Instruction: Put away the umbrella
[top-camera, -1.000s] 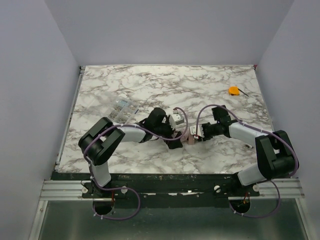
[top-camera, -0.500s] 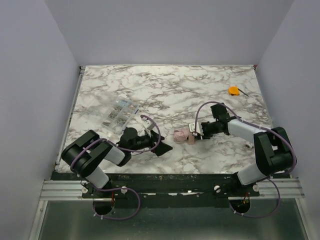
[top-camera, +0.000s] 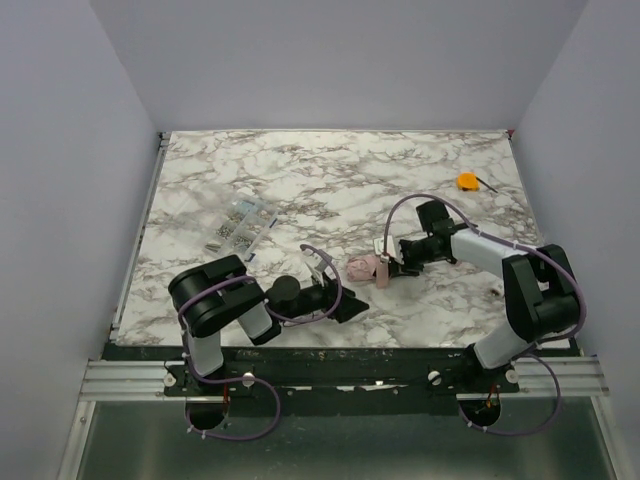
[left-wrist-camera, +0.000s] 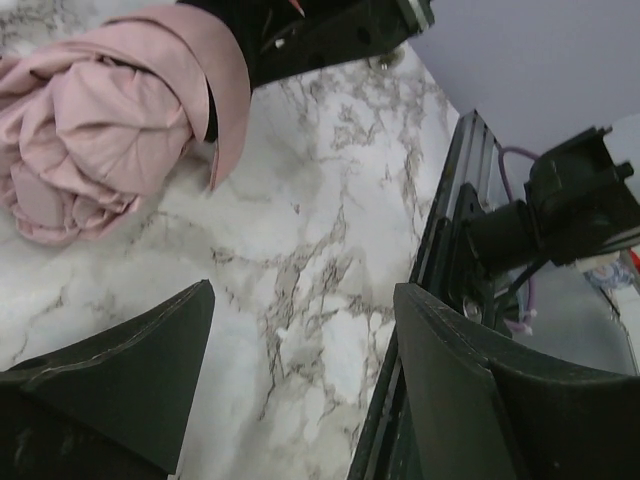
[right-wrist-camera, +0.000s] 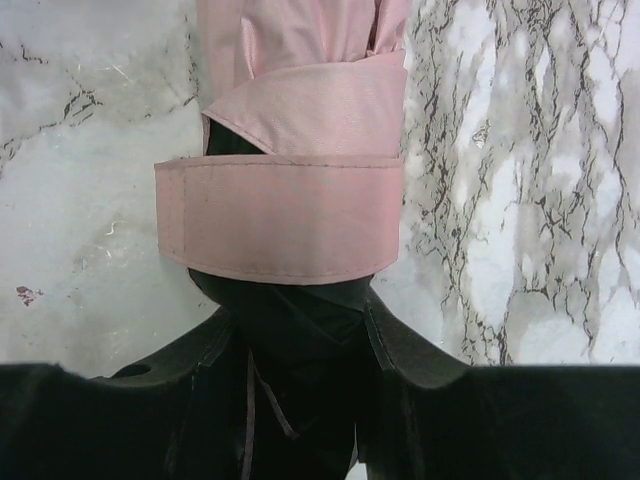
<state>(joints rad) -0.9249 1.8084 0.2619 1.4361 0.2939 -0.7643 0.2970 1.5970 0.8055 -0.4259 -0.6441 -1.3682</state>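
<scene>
Orange obj (top-camera: 467, 181), parts pkt (top-camera: 236, 226)

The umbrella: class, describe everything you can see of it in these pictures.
The umbrella is pale pink, folded, its thin fabric bunched into a crumpled bundle with a flat pink strap looped round one end. It lies on the marble table, that end held by the right gripper; the left gripper is clear.

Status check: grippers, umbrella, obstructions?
Left gripper open, empty. Right gripper shut on umbrella, bundled, strap wrapped. Packet and orange object well clear.
</scene>
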